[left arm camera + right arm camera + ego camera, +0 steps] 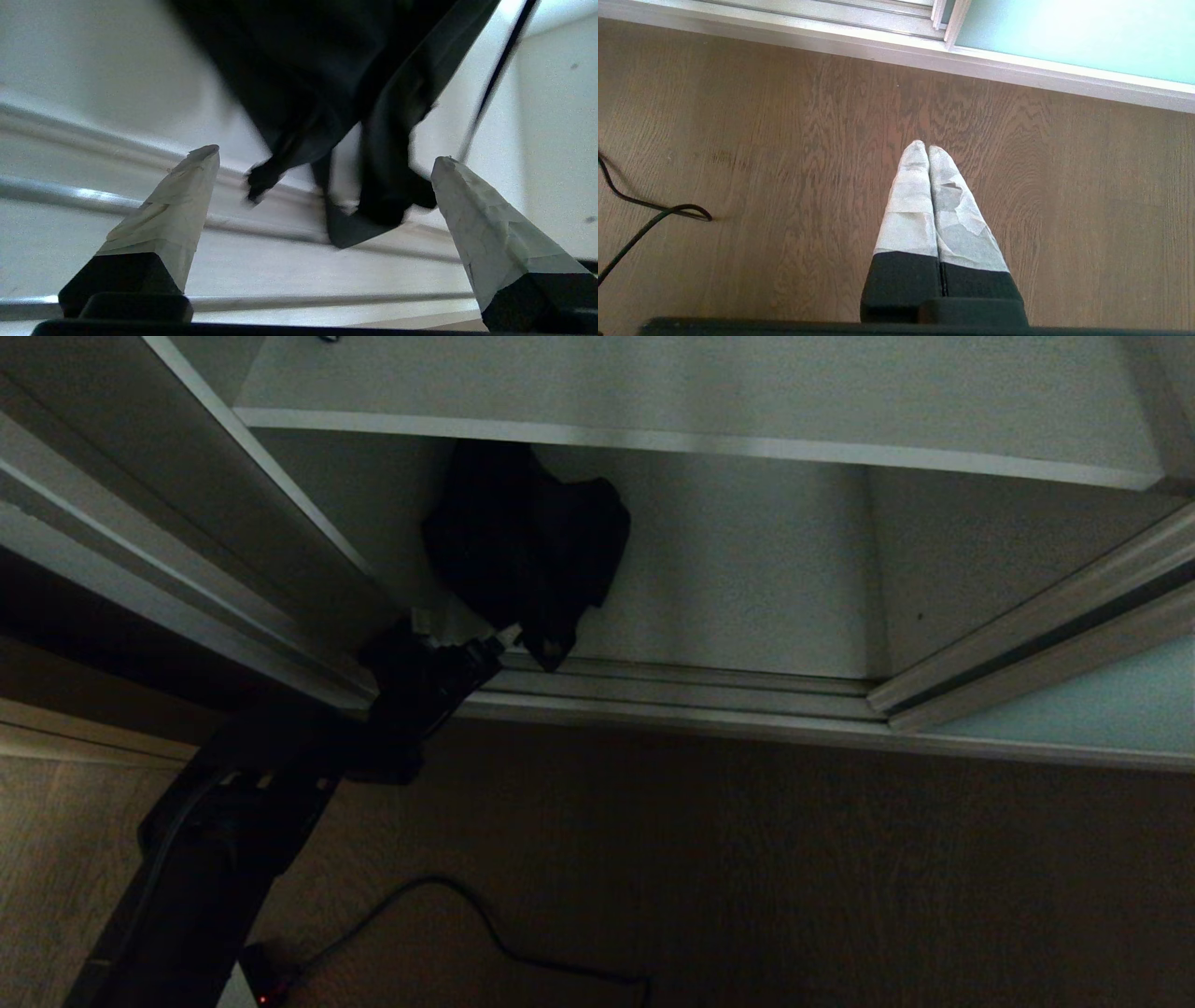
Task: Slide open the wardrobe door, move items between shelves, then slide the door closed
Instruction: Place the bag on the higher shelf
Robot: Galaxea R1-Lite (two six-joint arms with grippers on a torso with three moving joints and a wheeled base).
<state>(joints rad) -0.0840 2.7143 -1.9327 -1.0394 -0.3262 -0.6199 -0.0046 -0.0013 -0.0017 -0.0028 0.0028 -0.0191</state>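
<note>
The black fabric bundle (pixel 527 541) lies on the lower shelf (pixel 747 579), under the upper shelf (pixel 709 383). Its loose ends droop over the bottom track (pixel 691 677). My left gripper (pixel 467 627) sits at the track just in front of the bundle's near end. In the left wrist view, the left gripper (pixel 324 156) is open wide, and the bundle (pixel 327 70) lies ahead of the fingertips, not clamped. The teal sliding wardrobe door (pixel 1083 709) stands slid to the right. My right gripper (pixel 924 148) is shut and empty above the floor.
A black cable (pixel 485 924) runs across the wooden floor (pixel 794 859) before the wardrobe, and the cable (pixel 644 224) also shows in the right wrist view. The wardrobe's left frame (pixel 187 541) stands close beside my left arm. The door (pixel 1073 32) borders the floor ahead of the right gripper.
</note>
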